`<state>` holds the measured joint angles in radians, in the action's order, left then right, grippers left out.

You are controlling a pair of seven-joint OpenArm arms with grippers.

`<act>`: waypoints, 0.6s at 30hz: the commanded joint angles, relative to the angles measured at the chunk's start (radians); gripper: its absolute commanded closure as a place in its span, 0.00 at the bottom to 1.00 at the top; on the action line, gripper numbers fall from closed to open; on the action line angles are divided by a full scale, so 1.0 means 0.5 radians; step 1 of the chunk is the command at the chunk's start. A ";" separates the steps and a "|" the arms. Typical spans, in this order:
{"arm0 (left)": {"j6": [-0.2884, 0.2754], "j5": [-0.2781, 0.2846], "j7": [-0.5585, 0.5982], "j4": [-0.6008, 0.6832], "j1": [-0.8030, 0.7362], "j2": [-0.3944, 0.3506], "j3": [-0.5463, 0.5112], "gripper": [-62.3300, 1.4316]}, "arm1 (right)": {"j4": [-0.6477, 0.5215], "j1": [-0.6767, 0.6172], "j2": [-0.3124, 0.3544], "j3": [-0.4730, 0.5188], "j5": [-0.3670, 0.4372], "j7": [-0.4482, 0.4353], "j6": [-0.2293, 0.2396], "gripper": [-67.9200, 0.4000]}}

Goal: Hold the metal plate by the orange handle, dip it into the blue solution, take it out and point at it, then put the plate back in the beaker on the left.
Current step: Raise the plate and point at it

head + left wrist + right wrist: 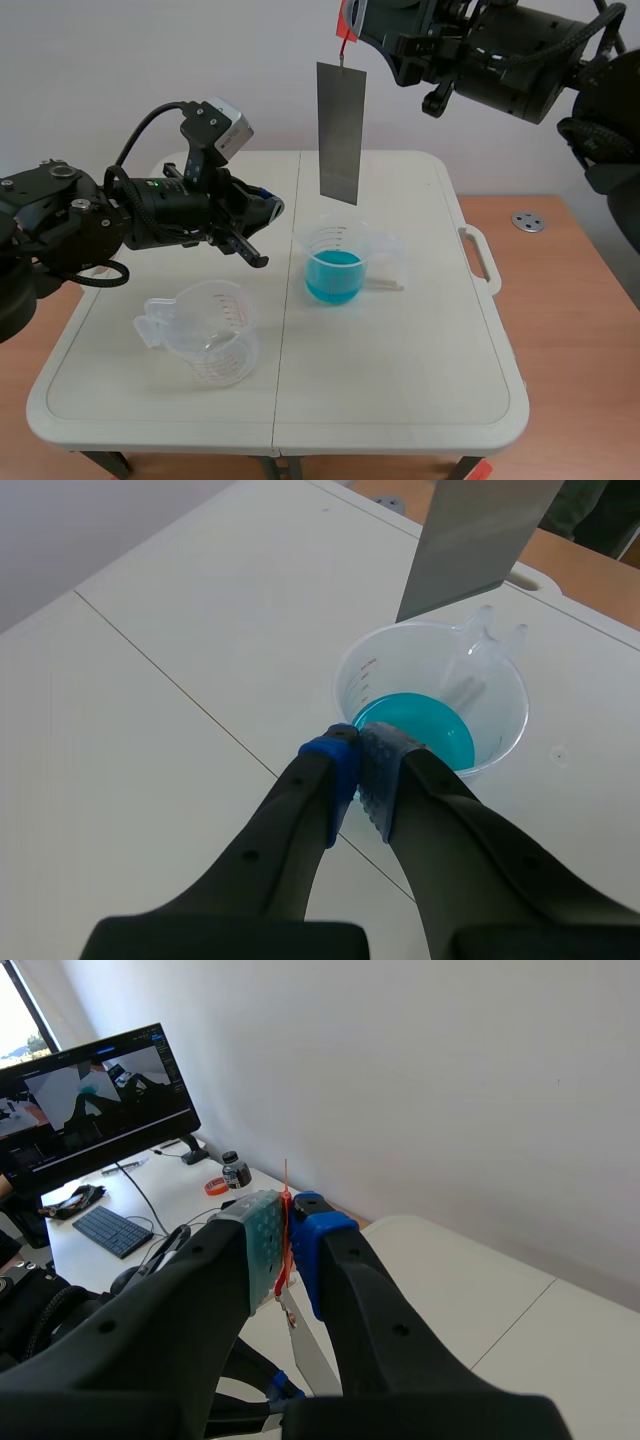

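Pinching the orange handle (pixel 344 28) in my right fingers (pixel 262 1250), metal plate (pixel 341 130) hanging over the blue solution (pixel 333 275), my closed, empty left fingers (pixel 335 765) seem to point at it; next, the left beaker (pixel 205 335).

Left arm (pixel 100 215) comes in low from its side, wrist about level, and the left gripper (pixel 360 755) is pressed together on nothing (pads flat against each other), tips aimed toward the table's middle. Right arm (pixel 520 50) stands high across the top, with the right gripper (pixel 288 1230) pinching the thin orange handle (pixel 286 1260).
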<state>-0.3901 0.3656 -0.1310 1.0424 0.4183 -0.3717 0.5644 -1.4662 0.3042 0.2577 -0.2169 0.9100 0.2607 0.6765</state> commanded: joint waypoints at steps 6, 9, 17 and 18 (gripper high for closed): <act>0.004 0.015 0.021 0.037 0.028 -0.015 -0.004 0.95 | -0.051 0.049 0.005 0.013 0.046 -0.031 0.003 0.97; 0.010 0.024 0.021 0.038 0.021 -0.029 -0.017 0.95 | -0.051 0.050 0.005 0.013 0.052 -0.032 0.003 0.97; 0.028 0.047 0.020 0.247 -0.272 -0.224 -0.292 0.95 | -0.051 0.050 0.005 0.013 0.052 -0.032 0.003 0.97; 0.028 0.077 0.020 0.304 -0.333 -0.270 -0.344 0.95 | -0.051 0.050 0.005 0.013 0.052 -0.032 0.003 0.97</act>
<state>-0.3752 0.3847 -0.1322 1.1519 0.2680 -0.4747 0.4137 -1.4662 0.3042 0.2577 -0.2169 0.9173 0.2607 0.6765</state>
